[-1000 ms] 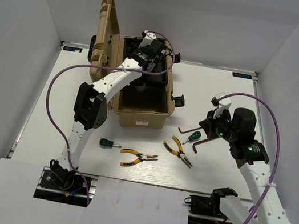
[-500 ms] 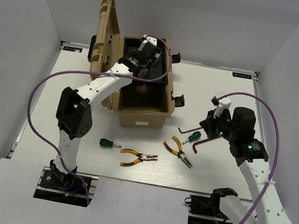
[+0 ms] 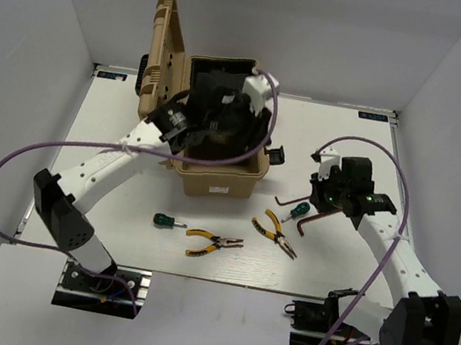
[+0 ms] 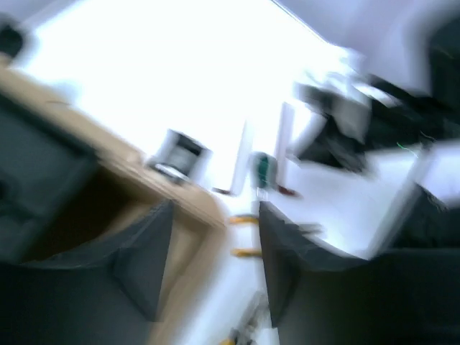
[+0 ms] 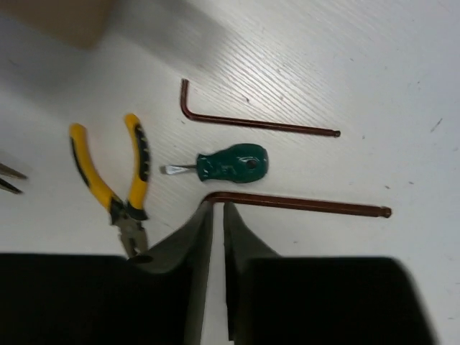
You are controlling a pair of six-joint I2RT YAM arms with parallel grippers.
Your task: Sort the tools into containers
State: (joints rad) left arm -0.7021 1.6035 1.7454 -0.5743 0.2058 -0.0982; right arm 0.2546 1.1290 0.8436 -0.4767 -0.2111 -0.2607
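right gripper at the bend of a hex key

the hex key (image 5: 302, 204) is a thin, dark reddish l-shaped rod with a small ball tip. it lies flat on the white table (image 3: 352, 140), right of the tan toolbox (image 3: 216, 179). its bend sits just at the tips of the right gripper (image 5: 217, 212), whose fingers are drawn almost together, a thin slit between them and nothing pinched. in the wrist view the long arm runs out to the right. a green-handled screwdriver (image 5: 233, 164) and a second hex key (image 5: 259, 123) lie roughly parallel just beyond, with yellow-handled pliers (image 5: 108, 183) to the left. the left gripper (image 4: 212, 230), blurred, is half open over the toolbox rim.
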